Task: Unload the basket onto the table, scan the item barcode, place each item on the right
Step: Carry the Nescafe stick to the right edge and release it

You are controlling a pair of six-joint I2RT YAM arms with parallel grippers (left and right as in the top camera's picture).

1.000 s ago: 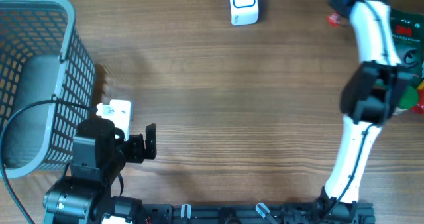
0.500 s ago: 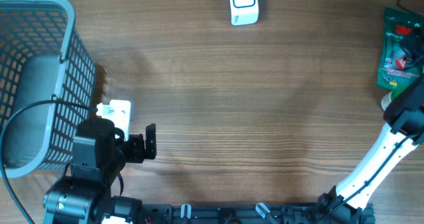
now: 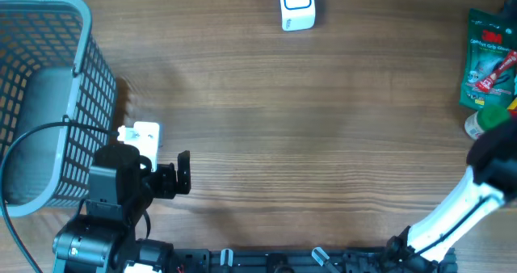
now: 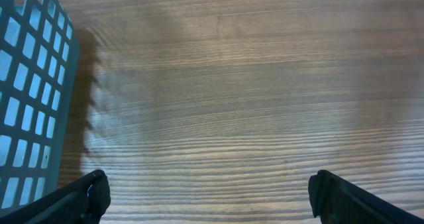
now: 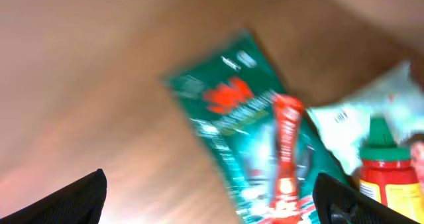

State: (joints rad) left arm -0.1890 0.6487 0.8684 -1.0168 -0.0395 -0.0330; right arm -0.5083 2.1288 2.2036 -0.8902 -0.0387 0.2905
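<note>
- Green flat printed packet (image 3: 487,55) lies on the brown wooden table (image 3: 283,103), ahead of the right pincer (image 5: 209,197) and apart from it; nothing sits between that pincer's fingers.
- Right pincer stands wide, its two dark fingertips (image 5: 79,201) at the lower corners of its wrist view, which is blurred.
- A red tube (image 5: 286,151) lies across the green packet, and a red bottle with a green cap (image 5: 385,174) stands just beside it, towards the pincer's right finger.
- A pale wrapper (image 5: 354,121) shows next to the packet; its print is too blurred to read.
- The left pincer (image 4: 209,191) is also spread wide and grips nothing, with bare wood under the gap.
- A grey-blue plastic mesh basket (image 4: 30,85) stands just to the left of the left pincer.
- The white box-shaped scanner (image 3: 296,5) sits at the far table edge, well apart from both pincers and from the packet.
</note>
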